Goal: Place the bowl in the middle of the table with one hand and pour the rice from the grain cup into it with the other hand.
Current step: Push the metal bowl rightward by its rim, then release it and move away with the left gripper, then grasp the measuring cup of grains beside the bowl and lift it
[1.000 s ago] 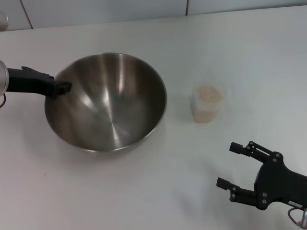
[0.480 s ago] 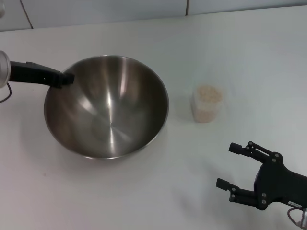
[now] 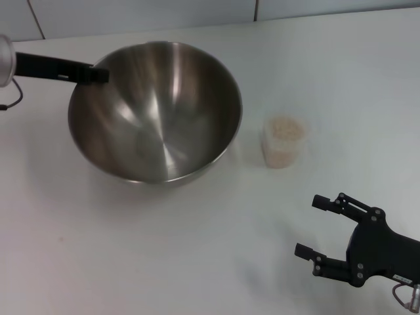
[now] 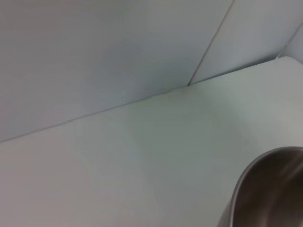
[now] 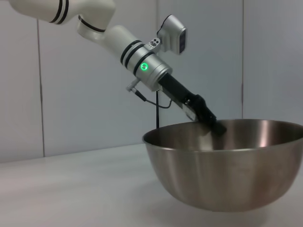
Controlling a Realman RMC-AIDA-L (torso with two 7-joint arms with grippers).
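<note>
Steel round mixing bowl (image 3: 155, 111), rim pinched by the left gripper (image 3: 98, 75), just moved farther back, left of the clear rice-filled cup (image 3: 283, 141); right gripper (image 3: 318, 226) waits wide open.

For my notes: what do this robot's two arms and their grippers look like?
The left gripper is a slim black piece on a silver-white cylindrical arm with black rings, a green light, a grey box-shaped wrist camera and a thin dark cable. The right gripper is black, with two fingers on a plate dotted with screws.
</note>
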